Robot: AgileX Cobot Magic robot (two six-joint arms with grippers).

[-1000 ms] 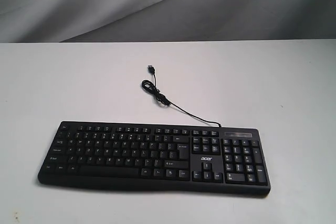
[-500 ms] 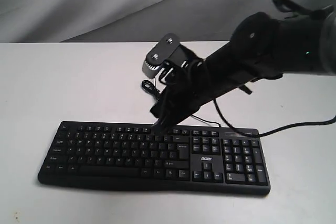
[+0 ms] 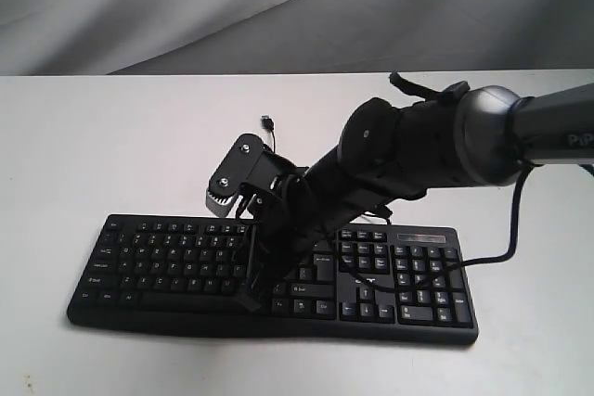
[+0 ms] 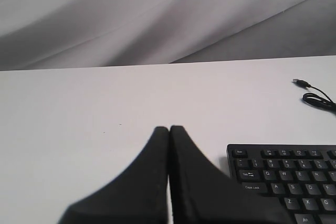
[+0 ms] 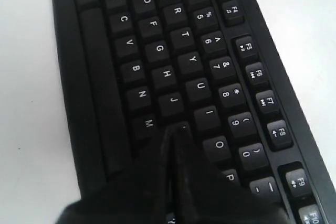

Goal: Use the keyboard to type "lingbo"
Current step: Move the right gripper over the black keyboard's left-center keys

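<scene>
The black keyboard point(image 3: 158, 261) lies flat near the table's front edge, with its number pad to the right. My right gripper point(image 3: 252, 299) reaches in from the right and points steeply down onto the letter keys. In the right wrist view the keyboard point(image 5: 157, 51) fills the frame, and the right gripper point(image 5: 172, 129) is shut with its tips on the home row just past J, between M and O. Whether a key is pressed down I cannot tell. My left gripper point(image 4: 169, 128) is shut and empty over bare table, beside the keyboard's point(image 4: 294, 177) Esc corner. It does not show in the exterior view.
The keyboard's thin black cable point(image 3: 269, 141) runs back to a USB plug behind the keyboard, and shows again as the cable point(image 4: 317, 97) in the left wrist view. The white table point(image 3: 93, 146) ends at a grey draped backdrop point(image 3: 186, 6). The right arm's own cable point(image 3: 509, 238) hangs over the number pad.
The right arm came in from the right, then dropped lower and further left, from above the function row onto the letter keys. The keyboard has not shifted.
</scene>
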